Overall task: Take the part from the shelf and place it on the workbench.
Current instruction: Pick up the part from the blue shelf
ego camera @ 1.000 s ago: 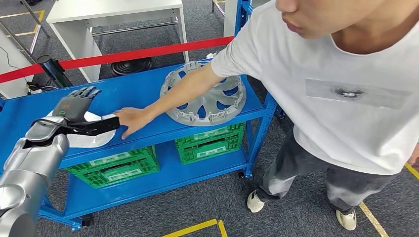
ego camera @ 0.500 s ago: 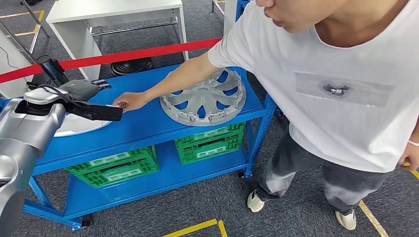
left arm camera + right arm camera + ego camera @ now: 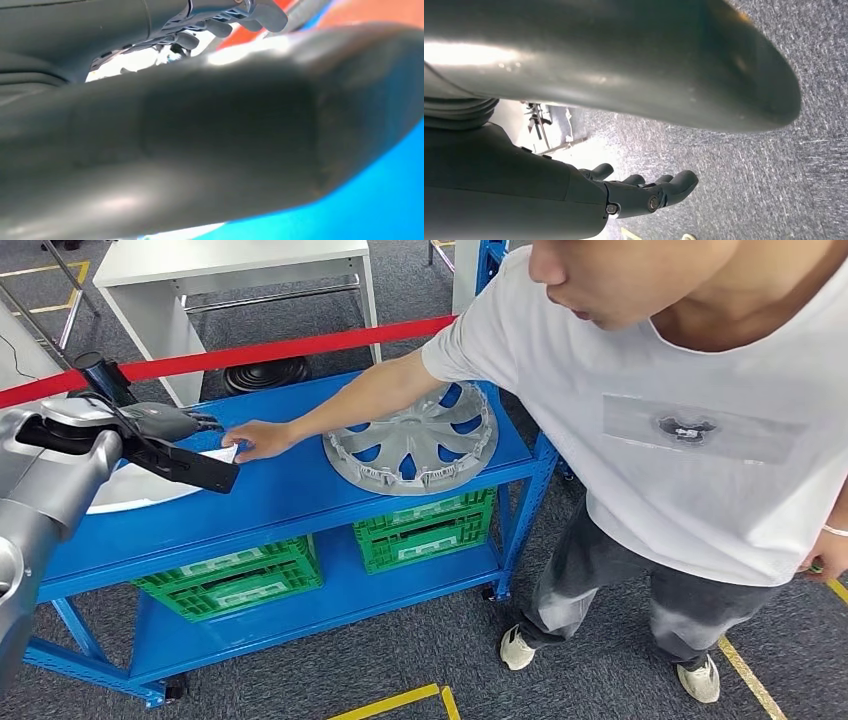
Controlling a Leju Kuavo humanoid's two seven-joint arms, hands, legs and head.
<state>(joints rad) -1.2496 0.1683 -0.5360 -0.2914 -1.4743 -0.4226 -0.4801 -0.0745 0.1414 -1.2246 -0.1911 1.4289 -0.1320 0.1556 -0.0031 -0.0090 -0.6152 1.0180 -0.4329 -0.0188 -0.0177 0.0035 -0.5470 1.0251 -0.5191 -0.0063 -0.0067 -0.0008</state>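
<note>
A white rounded part [image 3: 135, 492] lies at the left end of the blue shelf's top board [image 3: 285, 490]. My left hand [image 3: 165, 422] hovers over the part's far edge, fingers [image 3: 260, 15] stretched out and apart from the thick thumb [image 3: 200, 140]. White of the part [image 3: 125, 60] shows between them, and I see no grip. A person's hand [image 3: 255, 440] touches the part's right edge. A silver hubcap [image 3: 415, 440] lies on the same board, further right. My right hand [image 3: 644, 192] hangs over grey carpet, fingers loosely extended and holding nothing.
A person in a white T-shirt [image 3: 690, 420] leans in from the right, arm stretched across the shelf. Green crates [image 3: 240, 575] sit on the lower board. A red barrier tape [image 3: 260, 350] runs behind the shelf, with a white table [image 3: 230, 265] beyond it.
My left arm has lifted and swung left, and the hand has turned from lying flat on the white part to its far edge. The person's hand slid further back along the board.
</note>
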